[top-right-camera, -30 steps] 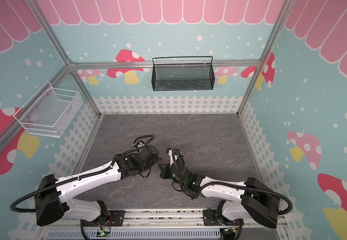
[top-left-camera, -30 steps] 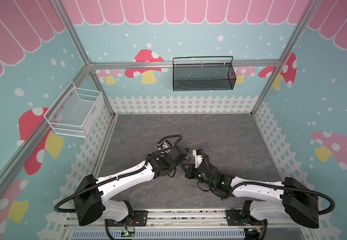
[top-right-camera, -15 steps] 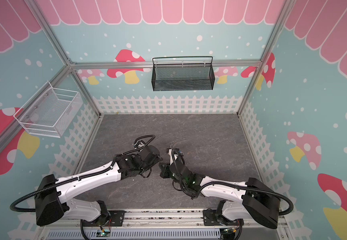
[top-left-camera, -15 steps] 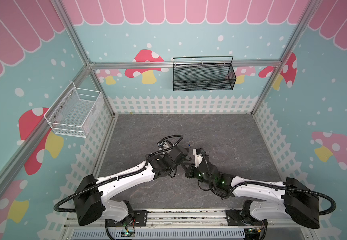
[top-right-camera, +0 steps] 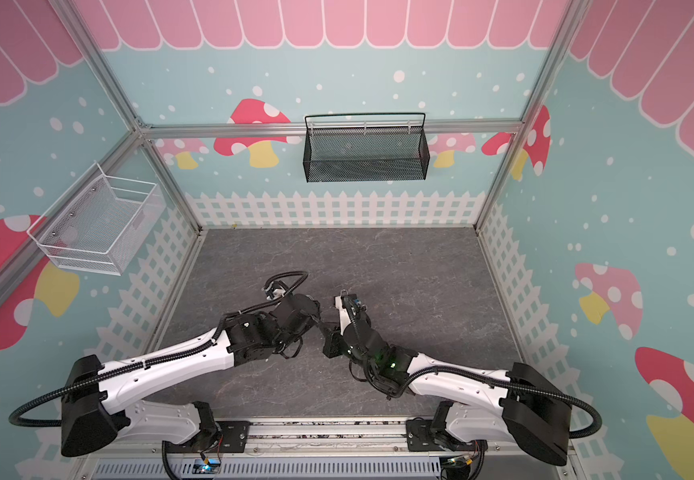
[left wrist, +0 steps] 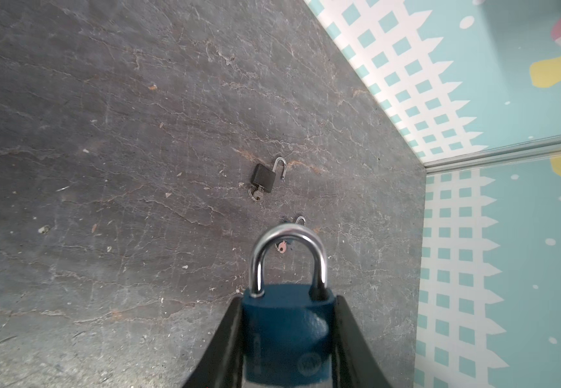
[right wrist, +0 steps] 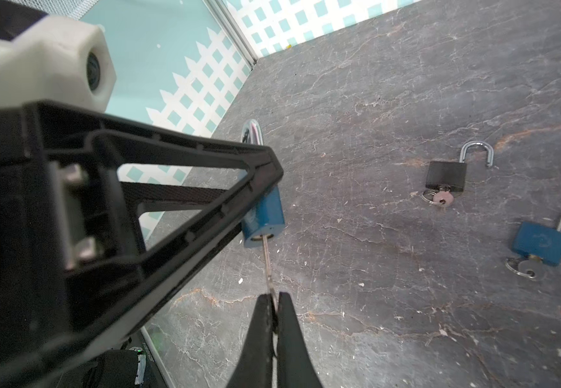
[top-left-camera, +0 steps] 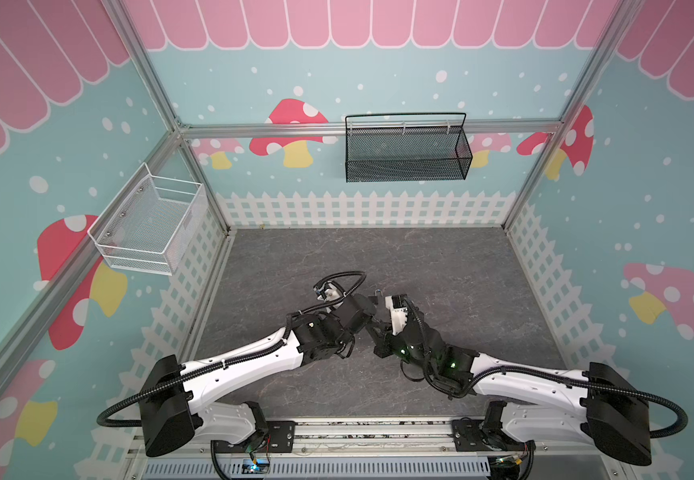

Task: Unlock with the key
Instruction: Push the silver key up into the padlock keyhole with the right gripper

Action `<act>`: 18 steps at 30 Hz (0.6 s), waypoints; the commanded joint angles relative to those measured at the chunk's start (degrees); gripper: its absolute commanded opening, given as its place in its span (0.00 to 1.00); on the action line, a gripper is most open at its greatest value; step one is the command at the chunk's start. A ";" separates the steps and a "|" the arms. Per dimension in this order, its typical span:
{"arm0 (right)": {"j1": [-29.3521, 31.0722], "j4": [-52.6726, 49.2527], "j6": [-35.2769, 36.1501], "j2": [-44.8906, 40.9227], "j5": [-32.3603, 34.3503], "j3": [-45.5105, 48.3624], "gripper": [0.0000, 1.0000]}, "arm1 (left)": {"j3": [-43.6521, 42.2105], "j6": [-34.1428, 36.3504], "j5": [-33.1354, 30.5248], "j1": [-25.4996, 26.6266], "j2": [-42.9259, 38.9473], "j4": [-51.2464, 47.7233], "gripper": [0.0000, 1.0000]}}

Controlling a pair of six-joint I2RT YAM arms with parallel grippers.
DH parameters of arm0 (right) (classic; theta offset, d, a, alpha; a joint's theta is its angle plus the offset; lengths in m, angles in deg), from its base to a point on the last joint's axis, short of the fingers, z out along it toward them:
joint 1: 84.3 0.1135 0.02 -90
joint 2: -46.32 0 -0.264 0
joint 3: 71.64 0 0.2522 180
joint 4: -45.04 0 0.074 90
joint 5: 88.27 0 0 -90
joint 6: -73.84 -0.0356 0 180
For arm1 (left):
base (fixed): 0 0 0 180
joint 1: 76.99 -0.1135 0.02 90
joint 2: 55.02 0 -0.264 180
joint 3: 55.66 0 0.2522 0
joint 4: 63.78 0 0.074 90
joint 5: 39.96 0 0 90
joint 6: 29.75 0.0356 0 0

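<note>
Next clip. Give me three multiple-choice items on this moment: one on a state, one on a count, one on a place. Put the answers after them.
1. The shackle of the black padlock on the table is:
A. open
B. shut
C. missing

2. How many padlocks lie on the table?
A. one
B. two
C. three

3. The tip of the key pinched in the right tool is:
A. in the black padlock
B. touching the table
C. at the underside of the held padlock

Answers:
1 A: one leg of its shackle stands free of the body.
2 B: the black padlock and a loose blue padlock are the only ones lying there.
3 C: the right wrist view shows the blade reaching the keyhole in that padlock's underside.
</note>
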 commanded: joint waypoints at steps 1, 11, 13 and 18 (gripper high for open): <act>-0.33 6.61 4.18 -1.54 0.13 -4.63 0.00 | -1.97 -0.19 4.71 3.29 -0.18 -2.16 0.00; -0.33 2.07 2.24 -0.68 -0.25 -8.18 0.00 | -1.46 -0.42 3.75 4.01 1.24 -4.22 0.00; -0.34 3.68 2.17 -1.45 -0.70 -7.35 0.00 | -2.02 -0.70 4.08 4.03 1.15 -4.23 0.00; -0.36 7.38 -0.66 -1.67 -4.29 -5.98 0.00 | -5.21 -5.45 5.02 5.36 -0.99 0.42 0.00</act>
